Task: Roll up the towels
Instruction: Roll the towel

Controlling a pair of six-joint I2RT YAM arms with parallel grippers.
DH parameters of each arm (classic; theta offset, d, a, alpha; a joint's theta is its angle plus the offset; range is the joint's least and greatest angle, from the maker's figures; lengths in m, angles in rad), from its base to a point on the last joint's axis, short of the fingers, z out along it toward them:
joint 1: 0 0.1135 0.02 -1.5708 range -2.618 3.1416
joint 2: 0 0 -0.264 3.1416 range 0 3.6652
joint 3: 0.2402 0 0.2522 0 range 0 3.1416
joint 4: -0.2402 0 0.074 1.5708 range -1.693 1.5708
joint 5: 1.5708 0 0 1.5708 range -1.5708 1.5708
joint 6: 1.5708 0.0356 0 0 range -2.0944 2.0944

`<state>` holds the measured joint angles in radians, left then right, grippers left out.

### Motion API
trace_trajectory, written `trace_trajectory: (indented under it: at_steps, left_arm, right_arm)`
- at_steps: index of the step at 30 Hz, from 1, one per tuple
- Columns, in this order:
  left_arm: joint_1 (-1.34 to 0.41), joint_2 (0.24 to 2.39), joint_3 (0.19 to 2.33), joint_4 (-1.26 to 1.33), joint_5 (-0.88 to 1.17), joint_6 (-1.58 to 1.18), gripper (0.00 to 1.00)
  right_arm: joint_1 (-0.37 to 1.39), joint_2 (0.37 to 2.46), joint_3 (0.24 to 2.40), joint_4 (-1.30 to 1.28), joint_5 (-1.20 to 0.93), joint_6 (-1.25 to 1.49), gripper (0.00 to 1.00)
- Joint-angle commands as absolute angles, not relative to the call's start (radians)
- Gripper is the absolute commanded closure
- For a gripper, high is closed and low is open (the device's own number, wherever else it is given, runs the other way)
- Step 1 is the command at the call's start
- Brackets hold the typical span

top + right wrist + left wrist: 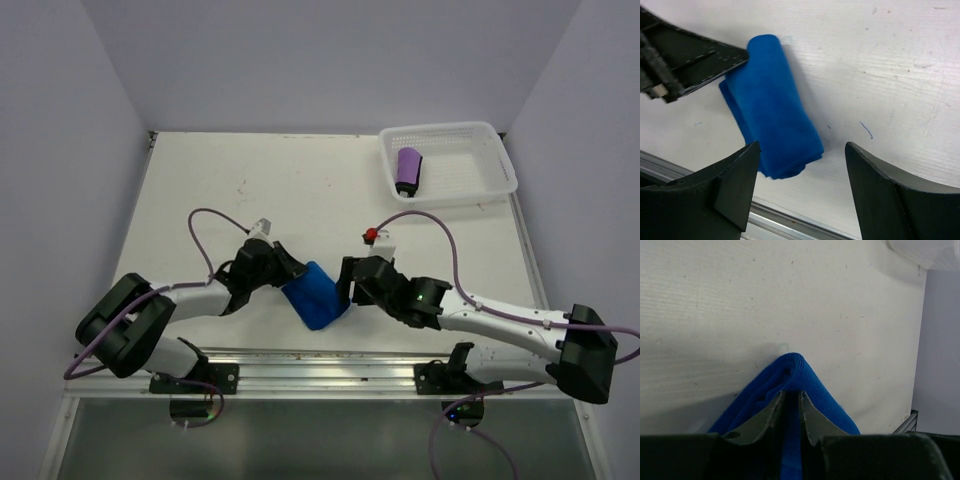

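- The blue towel [775, 115] lies on the table [250, 180] near its front edge, between the two arms. It is already a thick roll, with a looser folded layer showing at one end.
- The left gripper [790, 401] is pinched nearly closed on one end of the roll, with blue cloth caught between its fingers.
- The right gripper [802, 172] is spread wide and holds nothing. It hovers just beside the roll's other end, one finger near the cloth.
- The purple towel [408, 170] sits rolled inside the white basket [465, 160] at the far right corner, well apart from the arms.
- My reading: rolling of the second towel is at or near its end, and the first is done.
- The next move probably calls for keeping the roll tight. That means the right gripper closing across its full thickness before the left lets go, or a carry to the basket.
- The two grippers are close together, so they could bump. The loose layer could unwind if the roll is pinched by one layer only.
- The metal rail [320, 358] runs just in front of the roll at the table's near edge.
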<state>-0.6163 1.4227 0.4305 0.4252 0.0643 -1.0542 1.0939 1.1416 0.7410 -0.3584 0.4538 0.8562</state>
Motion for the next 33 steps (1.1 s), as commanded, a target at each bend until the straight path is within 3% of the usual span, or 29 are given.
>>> trace_trajectory:
  at_steps: [1,12,19,24,33]
  left_arm:
    - [-0.614,1.394,0.388,0.393,0.023,-1.019,0.80]
    - [-0.615,1.341,0.319,0.400,0.015,-1.028,0.80]
    - [-0.615,1.316,0.318,0.373,0.008,-1.017,0.80]
    - [-0.615,1.299,0.311,0.353,0.005,-1.012,0.80]
    - [-0.615,1.252,0.281,0.322,-0.040,-1.022,0.80]
  right_arm:
    - [1.034,1.123,0.680,-0.219,0.310,0.888,0.28]
    - [0.953,1.210,0.606,-0.055,0.186,0.950,0.28]
    - [0.953,1.236,0.568,0.046,0.132,0.913,0.40]
    - [0.968,1.233,0.558,0.069,0.078,0.864,0.43]
    - [1.110,1.296,0.586,-0.024,0.219,0.809,0.41]
